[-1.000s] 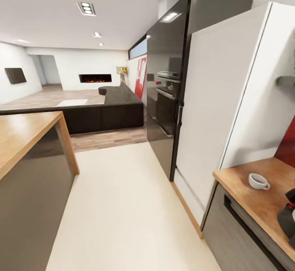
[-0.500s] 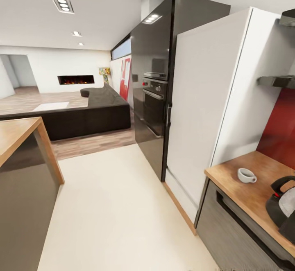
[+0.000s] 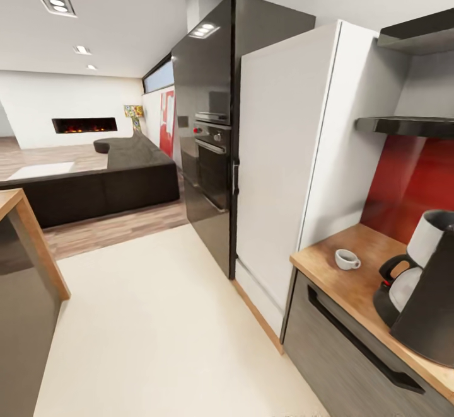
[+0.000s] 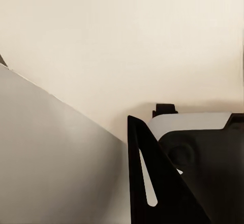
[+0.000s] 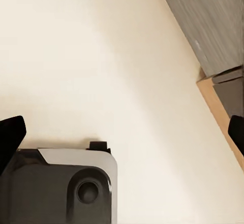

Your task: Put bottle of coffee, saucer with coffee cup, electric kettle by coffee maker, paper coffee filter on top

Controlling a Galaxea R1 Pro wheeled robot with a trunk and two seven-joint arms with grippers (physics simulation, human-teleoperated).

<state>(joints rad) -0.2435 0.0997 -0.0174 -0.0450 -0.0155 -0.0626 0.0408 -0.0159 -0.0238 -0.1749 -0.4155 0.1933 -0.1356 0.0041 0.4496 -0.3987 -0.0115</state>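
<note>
1. Far left in the head view, the corner of the big wooden island (image 3: 19,215) juts in, light top over a dark grey side, with pale floor (image 3: 157,316) spreading beside it.
2. Beyond it sits a dark sofa (image 3: 107,184), and a lit fireplace (image 3: 84,125) glows in the back wall.
3. Centre frame — a tall glossy black unit with a built-in oven (image 3: 211,152), and a white panel (image 3: 284,152) right against it.
4. Further right, the kitchen countertop (image 3: 353,278) begins, light wood over grey fronts, red backsplash behind.
5. The coffee cup (image 3: 347,259) stands alone on that worktop near its end, handle pointing right, no saucer under it.
6. The coffee maker (image 3: 432,291) stands at the right edge, and its own black-handled carafe is tucked in it, partly hidden.
7. Above them, the kitchen shelf (image 3: 403,126) floats on the wall.
8. Left gripper (image 4: 152,183): one dark finger over the floor — I cannot tell its spread.
9. Right gripper (image 5: 122,127): fingertips at opposite picture edges, spread wide, nothing between, over floor beside the cabinet base.
</note>
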